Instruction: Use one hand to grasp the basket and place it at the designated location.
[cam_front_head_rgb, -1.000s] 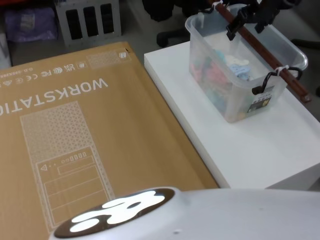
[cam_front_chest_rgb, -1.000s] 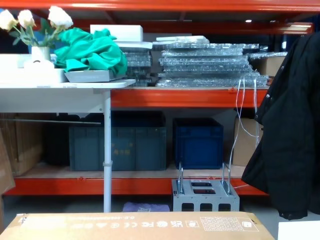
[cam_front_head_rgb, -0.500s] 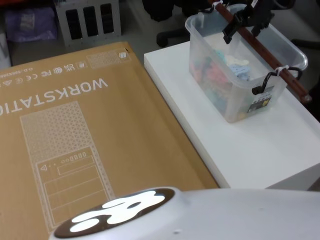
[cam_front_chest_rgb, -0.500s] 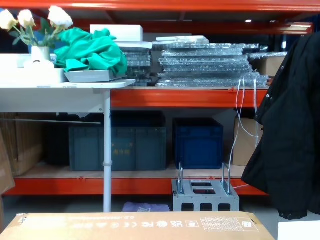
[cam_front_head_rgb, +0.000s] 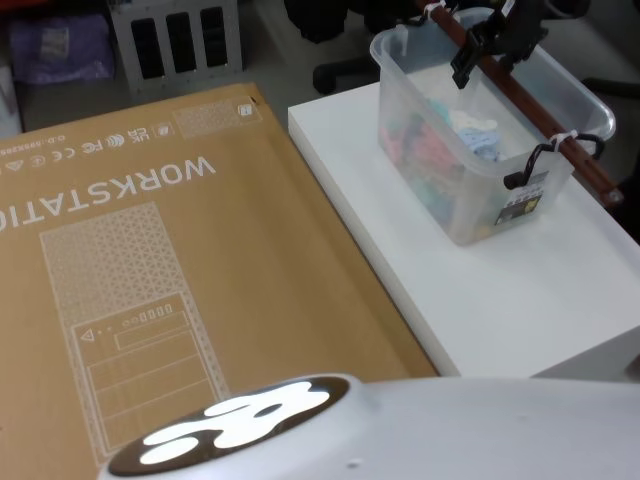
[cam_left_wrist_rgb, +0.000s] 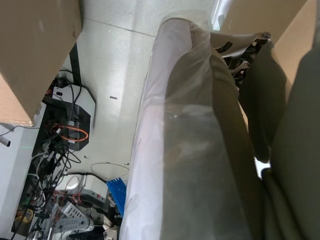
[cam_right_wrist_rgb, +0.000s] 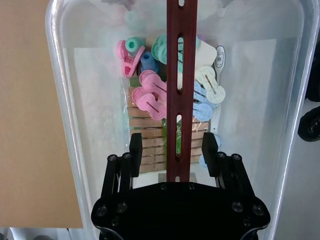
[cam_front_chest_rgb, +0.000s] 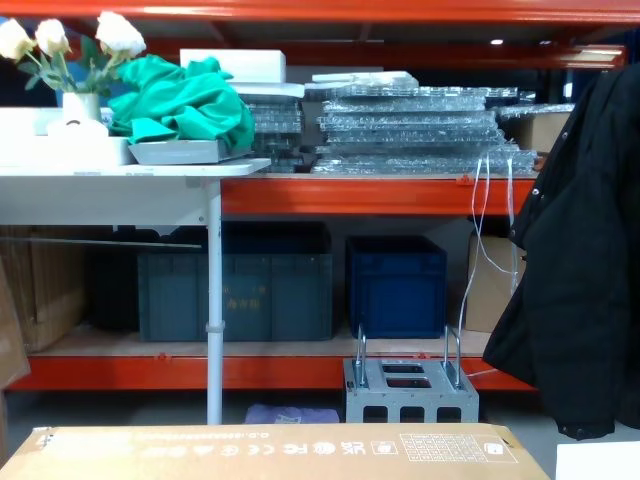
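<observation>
Nearest to us, well to the left of the right jaws and lower, lies a large flat cardboard box (cam_front_head_rgb: 150, 260) printed WORKSTATION. Just beside it is the white surface (cam_front_head_rgb: 500, 290), which runs on beneath the jaws. The basket (cam_front_head_rgb: 440, 190) stands upright on this surface, directly below the jaws. Its reddish-brown handle (cam_front_head_rgb: 530, 105) runs along the top, tied to the rim with white ties (cam_front_head_rgb: 563, 138).

The right jaws hang over the far half of that handle. We see them spread, one black finger (cam_right_wrist_rgb: 136, 150) on each side of the handle (cam_right_wrist_rgb: 181, 75). The bar passes through the gap between them and neither finger touches it. Under the jaws, inside the basket (cam_right_wrist_rgb: 55, 100), lie pink, blue and green plastic clips (cam_right_wrist_rgb: 150, 97) on top of a row of wooden pegs (cam_right_wrist_rgb: 145, 135).

Beyond the jaws and off to their left, a grey metal frame (cam_front_head_rgb: 175, 40) sits on the floor. Farther still are orange shelves (cam_front_chest_rgb: 380, 195) with dark blue crates (cam_front_chest_rgb: 395, 285) on the bottom level.
</observation>
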